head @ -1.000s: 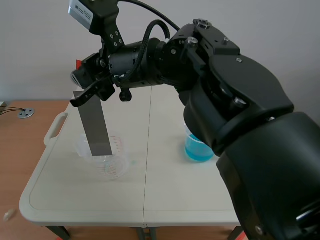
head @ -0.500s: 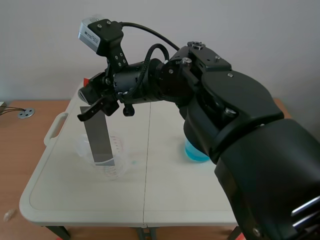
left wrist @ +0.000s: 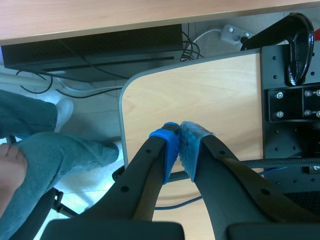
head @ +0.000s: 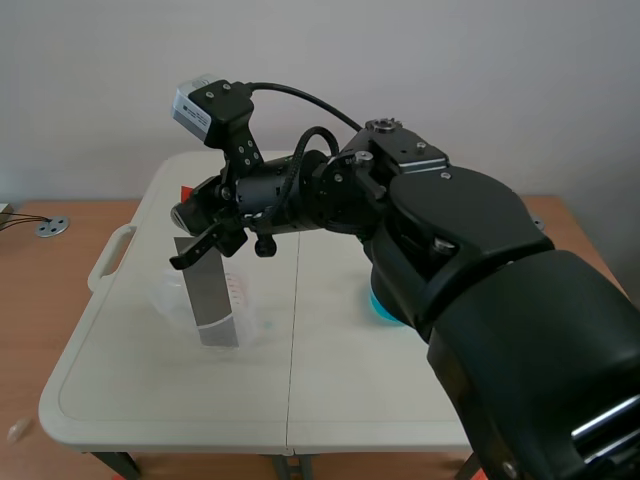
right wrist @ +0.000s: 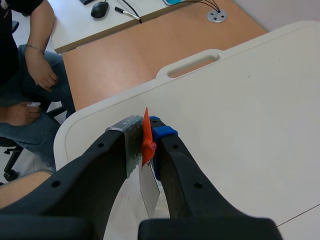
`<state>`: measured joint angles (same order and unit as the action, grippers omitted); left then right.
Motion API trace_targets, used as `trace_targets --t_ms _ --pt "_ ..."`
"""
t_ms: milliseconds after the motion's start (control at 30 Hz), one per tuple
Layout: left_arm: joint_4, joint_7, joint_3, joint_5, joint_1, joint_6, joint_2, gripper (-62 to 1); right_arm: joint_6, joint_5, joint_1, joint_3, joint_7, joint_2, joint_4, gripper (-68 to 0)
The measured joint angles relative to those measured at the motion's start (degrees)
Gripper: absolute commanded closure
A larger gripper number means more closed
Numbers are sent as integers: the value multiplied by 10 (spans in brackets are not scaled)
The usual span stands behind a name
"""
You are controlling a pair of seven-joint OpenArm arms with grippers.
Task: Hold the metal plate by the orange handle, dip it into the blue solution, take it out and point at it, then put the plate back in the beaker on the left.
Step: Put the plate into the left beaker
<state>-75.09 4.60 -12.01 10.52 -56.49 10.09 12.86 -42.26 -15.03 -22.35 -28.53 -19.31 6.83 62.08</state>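
My right gripper (head: 203, 238) is shut on the thin orange handle (right wrist: 146, 131) of the grey metal plate (head: 212, 300). It comes in from the right and reaches across to the table's left side. The plate hangs upright, its lower end inside the clear beaker (head: 247, 297) on the left. In the right wrist view the plate (right wrist: 148, 189) drops away below the pads. The beaker of blue solution (head: 375, 304) stands to the right, mostly hidden behind the arm. My left gripper (left wrist: 179, 142) is shut on nothing, off the table over a wooden desk.
The white folding table (head: 330, 400) has a handle cut-out (right wrist: 194, 64) on its left edge. A person's arm (right wrist: 37, 55) and legs show beyond the table in the right wrist view. A wooden desk (head: 30, 270) lies left of the table.
My right gripper has come down and slightly right with the plate. The plate's lower end has sunk from the clear beaker's rim deeper into it.
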Motion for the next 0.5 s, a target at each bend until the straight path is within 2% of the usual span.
trace_targets --t_ms 33,100,300,367,400,433,467,500 --pt "0 0 0 0 0 0 0 -18 0 3 0 0 0 0 0 -25" --pt "0 0 0 0 0 0 0 -18 0 5 0 0 0 0 0 -95" --pt "0 0 0 0 0 0 0 -19 0 26 0 0 0 0 0 -468" --pt "0 0 0 0 0 0 0 -19 0 26 0 0 0 0 0 -545" --pt "0 0 0 0 0 0 0 -40 0 26 0 0 1 0 0 -575" --pt "0 0 0 0 0 0 0 -96 2 26 0 0 2 0 0 -606" --pt "0 0 0 0 0 0 0 -191 12 26 0 0 2 0 0 -640" --pt "0 0 0 0 0 0 0 -324 23 26 0 0 3 0 0 -668"
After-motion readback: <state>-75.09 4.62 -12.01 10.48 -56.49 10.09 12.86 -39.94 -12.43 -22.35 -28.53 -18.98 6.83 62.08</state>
